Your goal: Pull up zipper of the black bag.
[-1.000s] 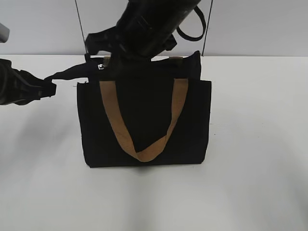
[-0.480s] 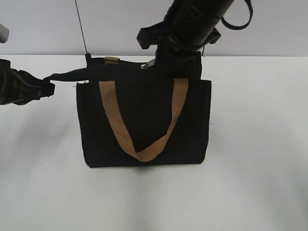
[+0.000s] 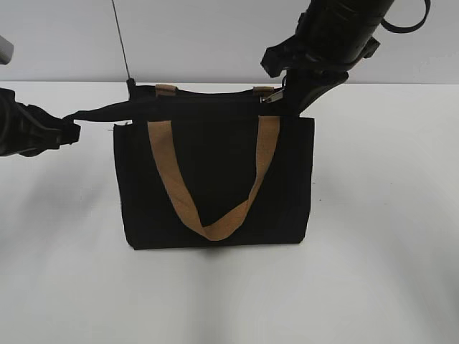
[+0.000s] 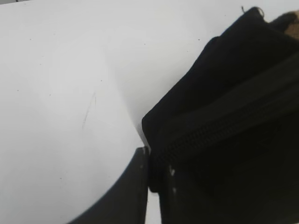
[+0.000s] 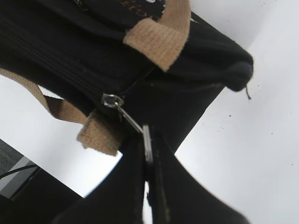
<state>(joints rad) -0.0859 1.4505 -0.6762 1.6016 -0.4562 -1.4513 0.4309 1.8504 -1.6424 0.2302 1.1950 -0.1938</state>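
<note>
The rectangular black fabric bag (image 3: 215,179) stands upright on the white worktop (image 3: 373,236). The right pincer (image 5: 147,154) pinches the small silvery metal zipper tab (image 5: 133,125) near the bag's right end — the left pincer (image 3: 68,130) clamps the bag's stretched left corner.

Bare lab bench, white tabletop (image 3: 387,215), blank grey wall (image 3: 215,36)
</note>
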